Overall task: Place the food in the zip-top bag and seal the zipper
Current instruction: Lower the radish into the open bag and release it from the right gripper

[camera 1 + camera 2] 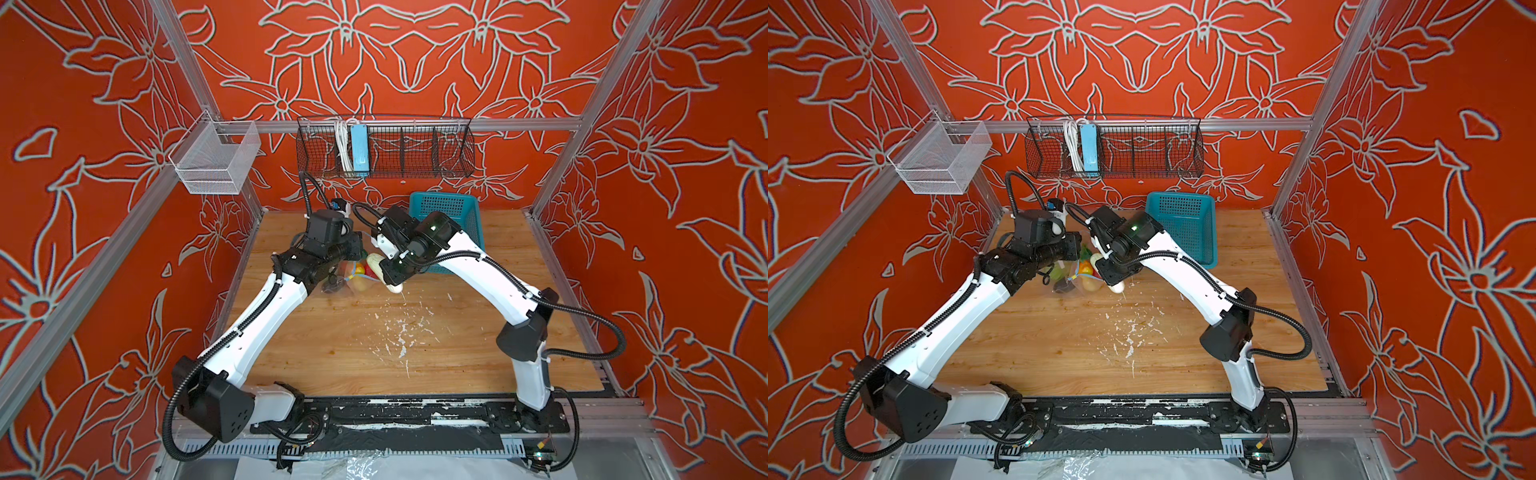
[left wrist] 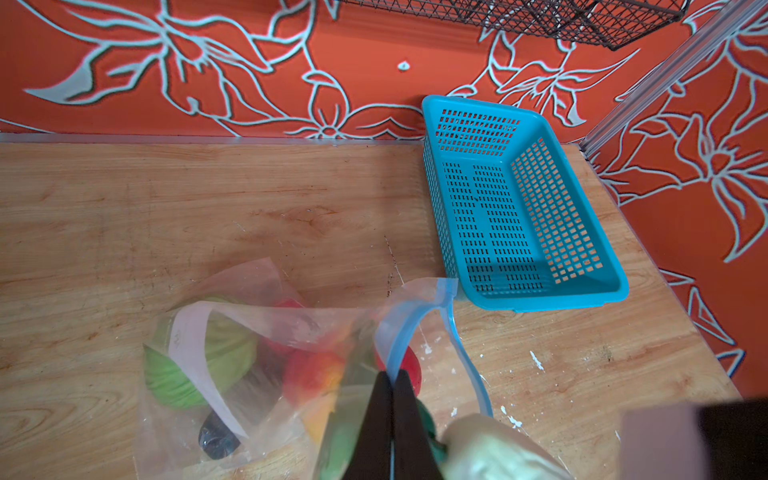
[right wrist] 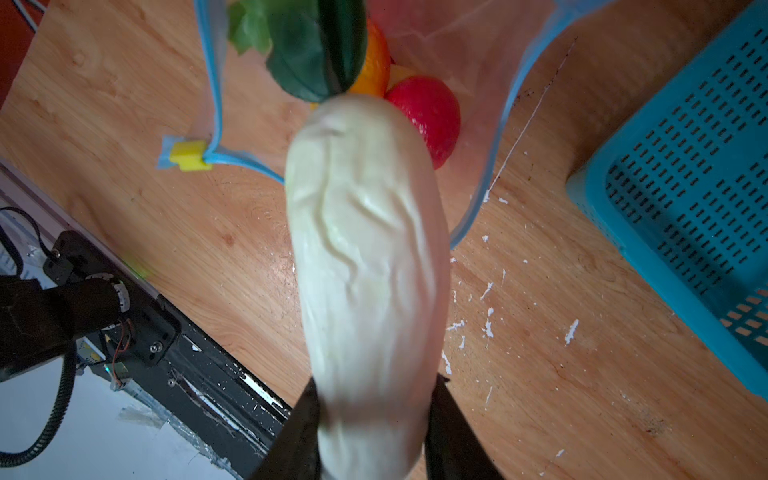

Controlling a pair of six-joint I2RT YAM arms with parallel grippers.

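Note:
The clear zip-top bag (image 2: 249,324) lies on the wooden table (image 2: 166,208) with its mouth held up and open. My left gripper (image 2: 392,376) is shut on the zipper (image 2: 401,332), the light-blue strip of the mouth's edge. Inside the bag lie a green cabbage (image 2: 224,353), an orange-red mango (image 2: 311,374), a red strawberry (image 3: 428,112) and a dark avocado (image 2: 216,436). My right gripper (image 3: 374,399) is shut on the white radish (image 3: 365,249). The radish's green leaf end (image 3: 307,54) points into the mouth, between the blue strips. A yellow slider (image 3: 189,156) sits at the zipper's end.
An empty teal lattice basket (image 1: 453,216) stands at the back right, just behind my right arm. On the back wall hangs a black wire basket (image 1: 415,149) with a light-blue power strip (image 1: 359,147), and on the left wall a white mesh basket (image 1: 216,162). White flecks dot the table's middle (image 1: 399,328).

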